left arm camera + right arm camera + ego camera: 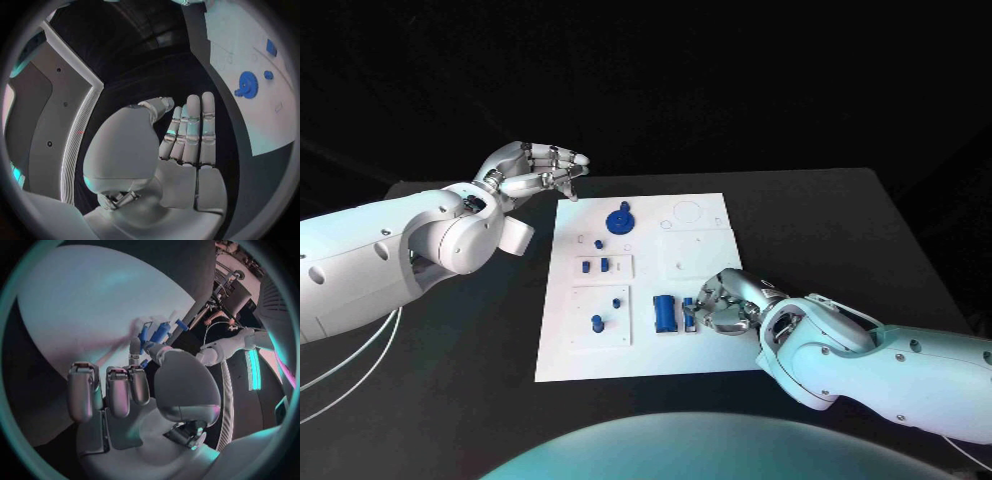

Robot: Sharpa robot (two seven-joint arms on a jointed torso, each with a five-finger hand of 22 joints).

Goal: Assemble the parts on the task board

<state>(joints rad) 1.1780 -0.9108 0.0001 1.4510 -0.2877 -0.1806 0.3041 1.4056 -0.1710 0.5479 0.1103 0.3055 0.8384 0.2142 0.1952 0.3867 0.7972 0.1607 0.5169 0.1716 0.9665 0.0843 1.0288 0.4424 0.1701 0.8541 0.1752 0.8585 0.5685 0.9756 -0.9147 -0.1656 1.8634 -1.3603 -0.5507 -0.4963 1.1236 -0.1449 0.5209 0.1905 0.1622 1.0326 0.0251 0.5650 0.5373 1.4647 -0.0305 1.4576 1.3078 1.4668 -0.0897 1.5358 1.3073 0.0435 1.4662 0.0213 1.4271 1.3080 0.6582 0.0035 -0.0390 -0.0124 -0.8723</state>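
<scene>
The white task board (589,360) lies in the middle of the black table. On it are a blue gear (620,220), several small blue parts (597,266) in outlined squares, and a larger blue block (665,312). My right hand (728,305) hovers over the board's near right area. In the right wrist view its thumb and one finger reach toward a slim blue part (160,332), the other fingers curled in. My left hand (535,170) hovers at the board's far left corner, fingers straight and holding nothing (187,145). The gear (245,82) lies to its right.
The black table (819,220) surrounds the board, with bare surface to the right and at the far side. Empty outlines (689,215) mark the board's far right part. My left forearm (401,250) spans the table's left side.
</scene>
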